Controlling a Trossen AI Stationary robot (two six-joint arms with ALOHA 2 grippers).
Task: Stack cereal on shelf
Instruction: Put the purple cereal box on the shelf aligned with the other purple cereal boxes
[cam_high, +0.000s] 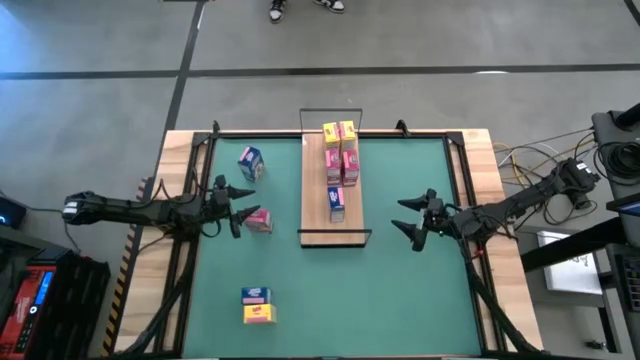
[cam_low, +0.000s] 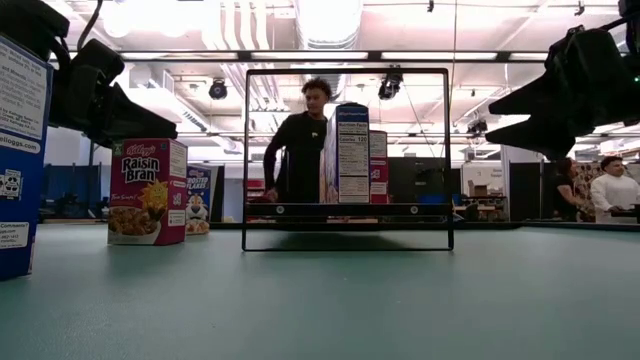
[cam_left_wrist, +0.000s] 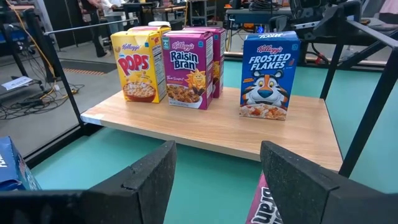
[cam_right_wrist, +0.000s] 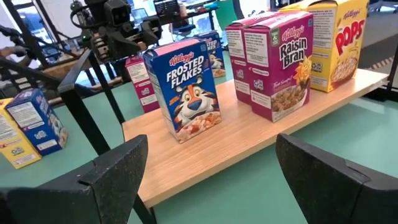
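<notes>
The shelf (cam_high: 318, 190) is a light wooden plank with black wire frames at its short ends, lying mid-table. Several cereal boxes stand on it: yellow ones (cam_high: 338, 131) at the far end, magenta ones (cam_high: 342, 160) in the middle, a blue one (cam_high: 336, 201) nearer. On the table stand a magenta box (cam_high: 260, 221), a blue box (cam_high: 250, 162), and a blue and a yellow box (cam_high: 257, 305) near the front edge. My left gripper (cam_high: 235, 207) is open, left of the shelf, right beside the magenta box (cam_left_wrist: 264, 199). My right gripper (cam_high: 415, 218) is open, right of the shelf.
The shelf's wire end frame (cam_low: 345, 160) stands upright facing the near edge. Black rails run along the table's left and right sides (cam_high: 185, 250). Open green table lies between the shelf and each gripper. A person (cam_low: 300, 150) stands in the room beyond the far edge.
</notes>
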